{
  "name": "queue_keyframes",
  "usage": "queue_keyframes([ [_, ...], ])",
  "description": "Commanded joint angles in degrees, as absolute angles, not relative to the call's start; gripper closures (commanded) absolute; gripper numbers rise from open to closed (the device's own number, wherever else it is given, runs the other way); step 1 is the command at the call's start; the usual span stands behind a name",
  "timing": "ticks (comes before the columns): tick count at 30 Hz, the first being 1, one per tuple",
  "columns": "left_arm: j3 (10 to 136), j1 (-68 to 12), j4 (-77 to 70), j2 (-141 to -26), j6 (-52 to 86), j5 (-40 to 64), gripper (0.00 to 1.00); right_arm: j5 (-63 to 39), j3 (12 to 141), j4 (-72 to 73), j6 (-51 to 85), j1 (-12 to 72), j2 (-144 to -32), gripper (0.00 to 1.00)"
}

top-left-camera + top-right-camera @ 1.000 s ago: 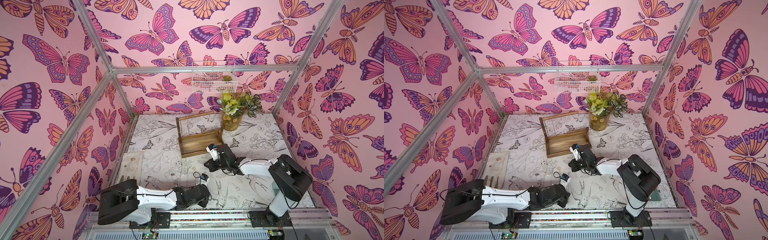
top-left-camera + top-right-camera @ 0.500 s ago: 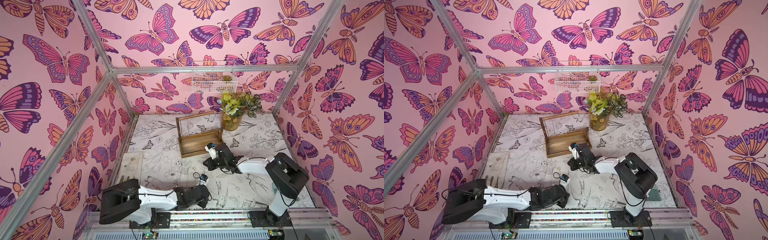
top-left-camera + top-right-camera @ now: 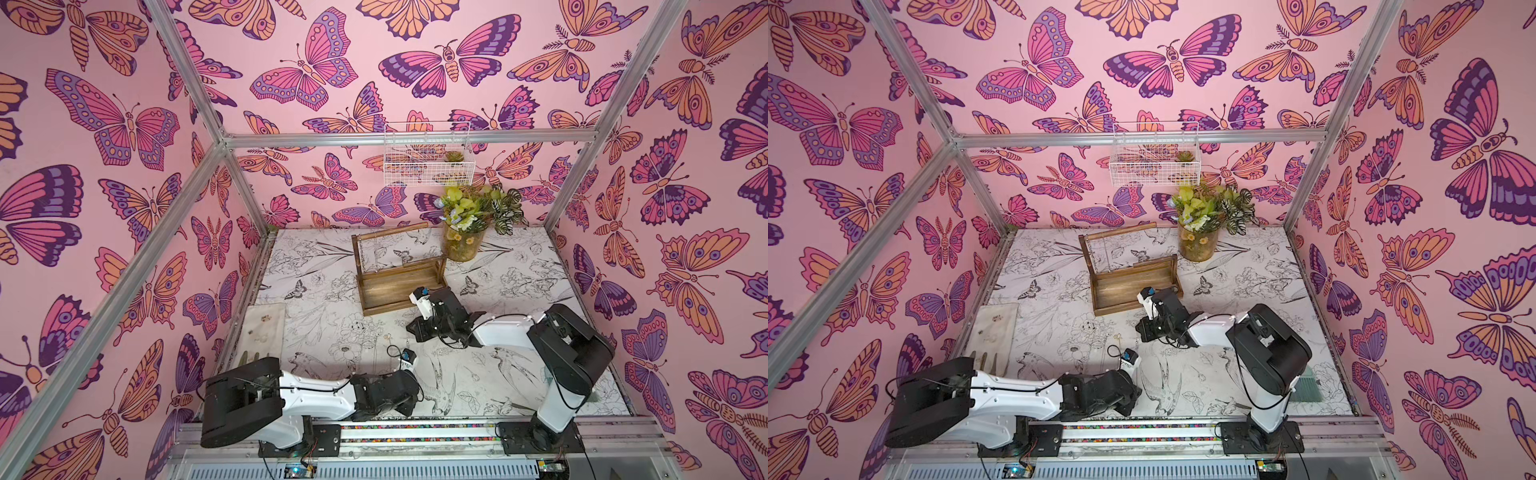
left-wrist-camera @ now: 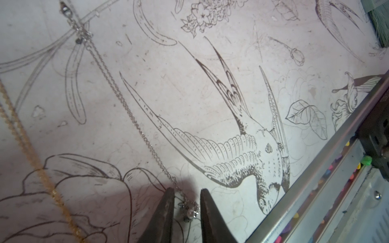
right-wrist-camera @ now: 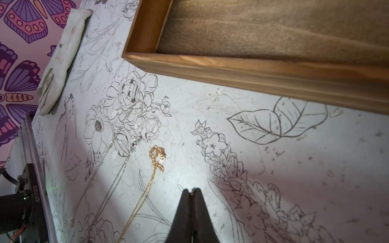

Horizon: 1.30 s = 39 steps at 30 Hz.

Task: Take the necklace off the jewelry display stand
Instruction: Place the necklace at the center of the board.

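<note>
In both top views the stand (image 3: 386,291) is seen mid-table. Left wrist: the left gripper (image 4: 187,189) is parted about the pendant (image 4: 190,211); the necklace (image 4: 117,94) is laid straight on the table (image 4: 210,84), likely against tangling. Right wrist: the right gripper (image 5: 191,190) is closed on nothing.
</note>
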<state>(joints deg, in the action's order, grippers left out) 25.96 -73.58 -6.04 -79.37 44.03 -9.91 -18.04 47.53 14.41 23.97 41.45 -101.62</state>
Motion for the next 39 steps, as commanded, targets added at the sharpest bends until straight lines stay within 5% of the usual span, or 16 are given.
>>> queue_keyframes([
  [1,25.8,-73.9,-4.0,-79.5,44.2,-9.9,0.71,-18.0,48.7,14.4,23.1,42.0,-103.0,1.0],
  [5,25.6,-73.9,-3.6,-79.0,44.3,-9.8,0.67,-17.6,49.0,13.9,23.0,41.9,-103.3,0.97],
  [24,27.6,-74.4,4.9,-70.4,42.3,-11.4,0.41,-15.5,49.8,9.1,21.6,42.0,-100.9,0.33],
  [39,27.7,-74.4,8.3,-66.3,41.4,-12.4,0.4,-19.5,56.7,-5.7,22.1,42.0,-98.9,0.29],
])
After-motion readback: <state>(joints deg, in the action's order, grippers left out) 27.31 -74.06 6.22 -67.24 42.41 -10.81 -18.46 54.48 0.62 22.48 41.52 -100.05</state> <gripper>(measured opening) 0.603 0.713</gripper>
